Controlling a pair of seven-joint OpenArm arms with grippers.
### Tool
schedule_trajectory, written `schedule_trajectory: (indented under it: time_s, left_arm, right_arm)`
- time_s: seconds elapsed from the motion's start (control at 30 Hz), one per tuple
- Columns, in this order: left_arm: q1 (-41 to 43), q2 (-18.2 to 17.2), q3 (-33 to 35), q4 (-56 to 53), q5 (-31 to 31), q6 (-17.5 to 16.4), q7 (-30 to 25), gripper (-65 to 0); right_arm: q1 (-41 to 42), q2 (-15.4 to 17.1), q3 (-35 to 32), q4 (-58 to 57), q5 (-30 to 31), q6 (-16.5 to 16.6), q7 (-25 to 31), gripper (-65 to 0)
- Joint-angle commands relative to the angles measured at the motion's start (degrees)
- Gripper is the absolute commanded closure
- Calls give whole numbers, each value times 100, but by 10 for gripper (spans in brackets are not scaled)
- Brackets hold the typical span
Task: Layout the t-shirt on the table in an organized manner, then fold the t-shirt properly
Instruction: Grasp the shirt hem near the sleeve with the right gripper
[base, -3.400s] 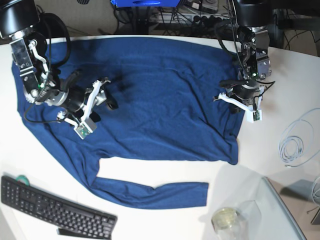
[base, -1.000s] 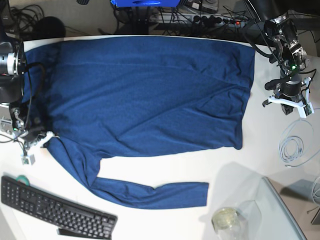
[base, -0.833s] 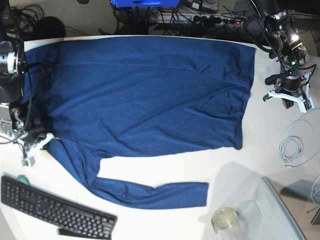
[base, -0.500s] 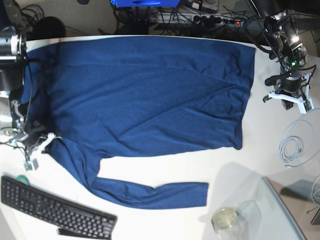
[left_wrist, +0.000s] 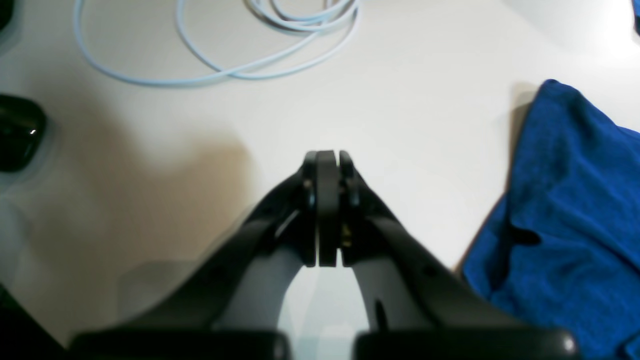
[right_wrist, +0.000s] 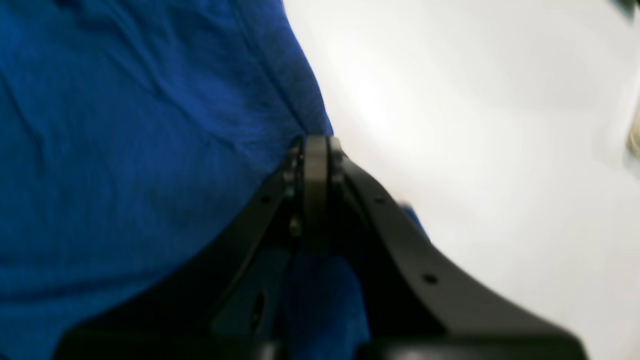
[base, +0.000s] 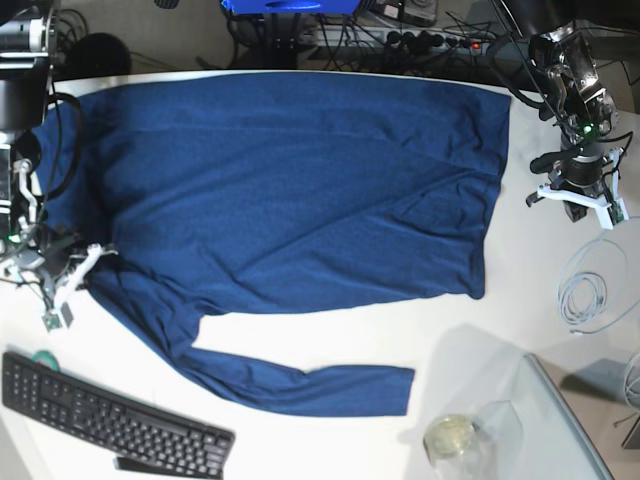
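The dark blue t-shirt (base: 290, 180) lies spread flat on the white table (base: 330, 340), with one long sleeve trailing toward the front. At the shirt's left shoulder edge, my right gripper (base: 82, 272) is shut. In the right wrist view its tips (right_wrist: 316, 145) pinch the t-shirt (right_wrist: 125, 125) right at the fabric's border with the bare table (right_wrist: 475, 100). My left gripper (base: 578, 208) hovers to the right of the shirt. The left wrist view shows it (left_wrist: 327, 160) shut and empty over the table (left_wrist: 400, 75), with the t-shirt (left_wrist: 575, 200) off to one side.
A black keyboard (base: 110, 420) lies at the front left. A pale coiled cable (base: 590, 290) (left_wrist: 225, 70) rests at the right edge. A glass jar (base: 455, 435) and a clear panel (base: 570, 420) stand at the front right. Cables crowd the back edge.
The right gripper has moved left to the shirt's edge and closed, now dragging the shoulder and sleeve with it. The left gripper rose and moved off to the right, then stayed still. Earlier, both grippers were over the shirt's body.
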Motion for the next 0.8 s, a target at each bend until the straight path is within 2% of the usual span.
schedule_trajectory:
  time_s: [0.0, 0.2, 0.3, 0.37, 0.5, 0.57, 0.67, 0.77]
  left_arm:
    - [-52, -88, 3, 38, -17, -1, -136, 0]
    - [-210, -88, 12, -278, -17, -1, -136, 0]
    - [-227, -88, 12, -340, -26, -1, -136, 0]
    - [-236, -88, 12, -340, -26, -1, -136, 0]
    - [-236, -97, 12, -340, 9, -1, -136, 0]
    - [-236, -97, -6, -340, 9, -1, -136, 0]
    - [-236, -168, 3, -340, -17, -1, -136, 0]
    - [-236, -185, -6, -340, -26, -1, -136, 0]
  right_arm:
    - [63, 56, 20, 202, 38, 6, -38, 0]
    - [-210, -103, 47, 325, 47, 6, -443, -2]
    - [-236, -217, 47, 334, 47, 6, -812, -18]
    - [-210, -243, 55, 404, 47, 6, -1014, -90]
    - [-166, -261, 178, 685, 47, -2, -1005, -311]
    - [19, -270, 222, 712, 47, -2, -1005, -392]
    - [546, -358, 205, 290, 38, -2, -838, -396]
    - [1232, -366, 196, -827, 30, 33, -619, -398]
